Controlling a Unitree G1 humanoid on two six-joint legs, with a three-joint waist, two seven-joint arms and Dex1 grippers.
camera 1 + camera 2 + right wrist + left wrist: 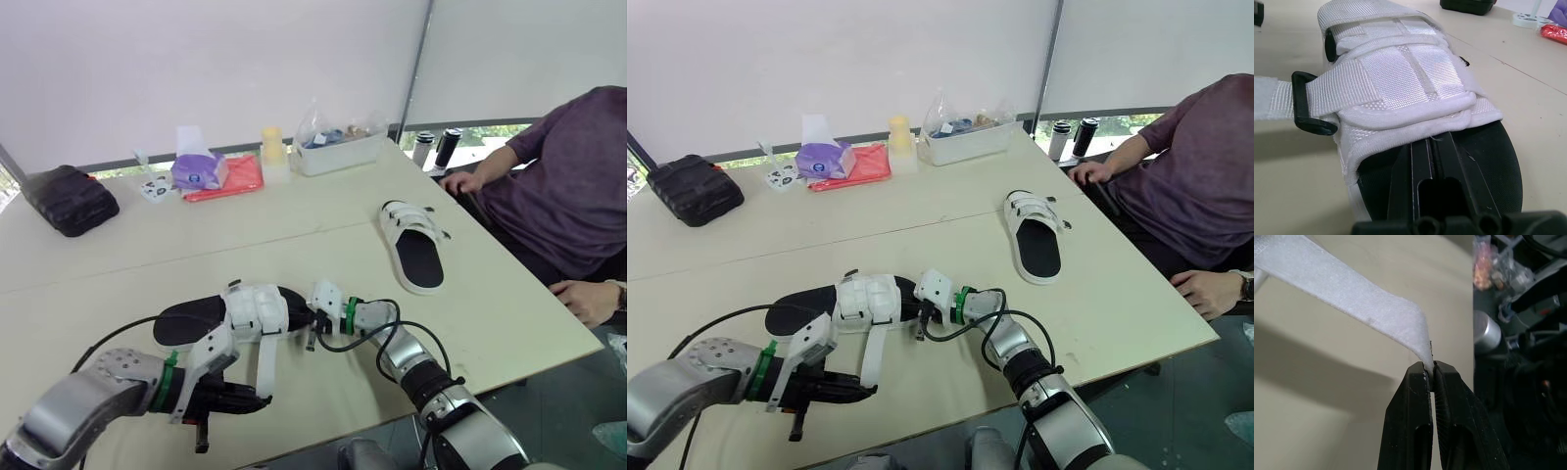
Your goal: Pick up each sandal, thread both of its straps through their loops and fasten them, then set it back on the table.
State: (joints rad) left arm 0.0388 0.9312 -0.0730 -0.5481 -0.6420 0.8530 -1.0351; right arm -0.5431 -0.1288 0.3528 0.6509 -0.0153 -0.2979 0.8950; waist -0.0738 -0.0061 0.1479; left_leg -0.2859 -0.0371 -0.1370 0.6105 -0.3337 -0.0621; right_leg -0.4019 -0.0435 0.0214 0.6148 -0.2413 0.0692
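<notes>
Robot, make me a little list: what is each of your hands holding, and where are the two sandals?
left gripper: shut on the tip of the white strap
right gripper: shut on one end of the near sandal
white strap: passes through the black loop, not fastened yet
far sandal: flat on the table, apart from both grippers
person: sitting at the table's right side

Silver arms (93,392), green wrist rings (350,315), looping black cables (384,340), slim black fingers (1410,421).
</notes>
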